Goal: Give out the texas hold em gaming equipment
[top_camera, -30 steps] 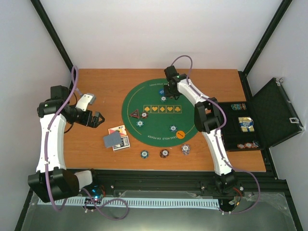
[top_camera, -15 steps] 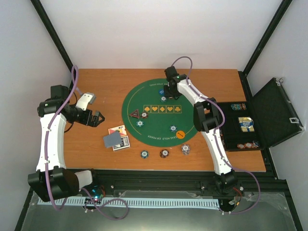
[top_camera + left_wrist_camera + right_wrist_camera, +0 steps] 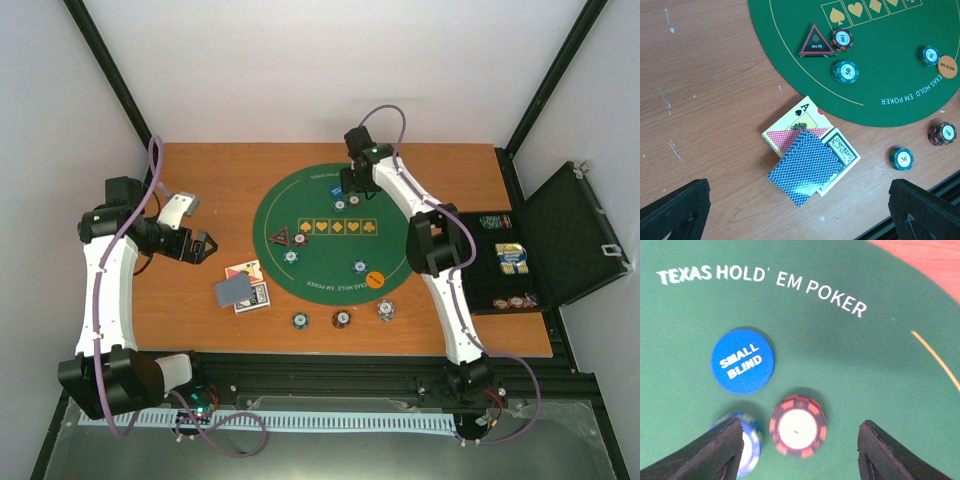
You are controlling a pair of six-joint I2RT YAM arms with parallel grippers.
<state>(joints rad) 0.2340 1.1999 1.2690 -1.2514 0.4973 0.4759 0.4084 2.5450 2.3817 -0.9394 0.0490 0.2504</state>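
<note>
My right gripper (image 3: 352, 186) is open and empty, low over the far side of the green mat (image 3: 330, 258). In the right wrist view a red striped chip (image 3: 798, 426) lies between my fingers (image 3: 801, 426), untouched. A blue-white chip (image 3: 749, 442) sits half behind the left finger, and a blue "SMALL BLIND" disc (image 3: 742, 361) lies beyond. My left gripper (image 3: 205, 247) is open and empty, above the wood left of the mat. Below it a grey-blue-backed card deck (image 3: 807, 167) rests on a red card box (image 3: 795, 125). The triangular marker (image 3: 816, 41) and several chips lie on the mat.
An orange "BIG BLIND" disc (image 3: 947, 66) lies at the mat's near edge. Three chip stacks (image 3: 342, 319) stand on the wood in front of the mat. The open black case (image 3: 540, 250), holding chips and cards, stands at the right. The table's front rail is close.
My right gripper has risen a little over the far side of the mat, and a red chip now shows beside the chip there. The left arm has not moved.
</note>
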